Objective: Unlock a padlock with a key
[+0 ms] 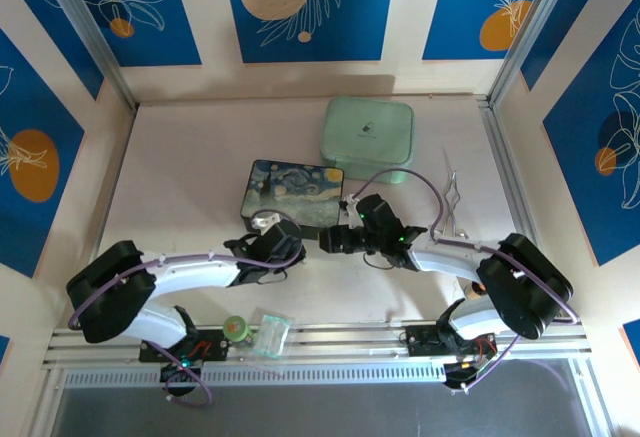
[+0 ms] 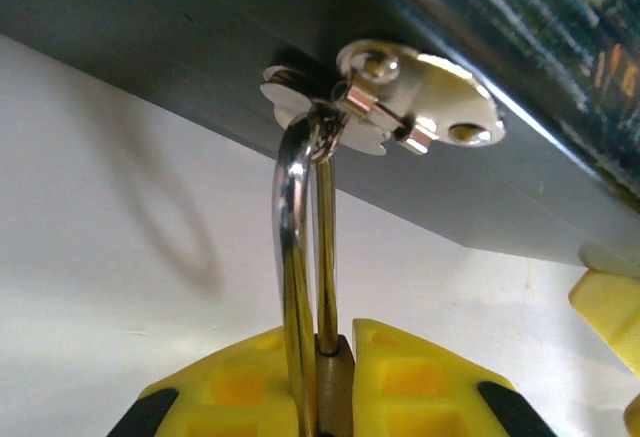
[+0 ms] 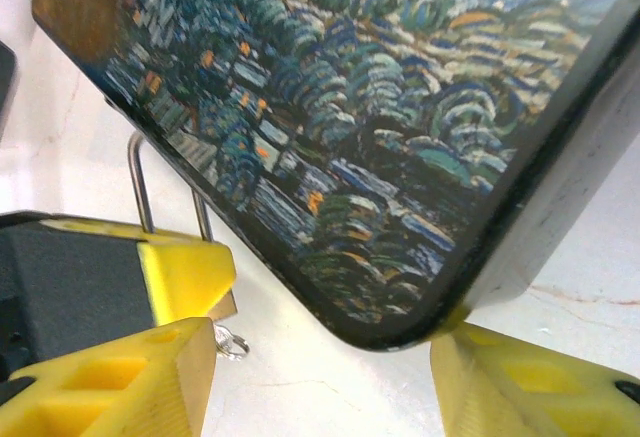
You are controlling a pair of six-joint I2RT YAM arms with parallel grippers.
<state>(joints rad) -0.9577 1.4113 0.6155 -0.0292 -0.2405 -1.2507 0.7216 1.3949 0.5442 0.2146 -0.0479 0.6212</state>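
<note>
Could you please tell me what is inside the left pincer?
The left pincer grips the padlock by its brass body; the shackle rises from it and hooks through the latch on the painted box. The fingers cover most of the body, so the keyhole cannot be seen.

One padlock (image 2: 286, 219); one painted box (image 1: 295, 192); one green case (image 1: 368, 132); one bent wire (image 1: 452, 197); two arms (image 1: 190, 277) (image 1: 450, 253)
</note>
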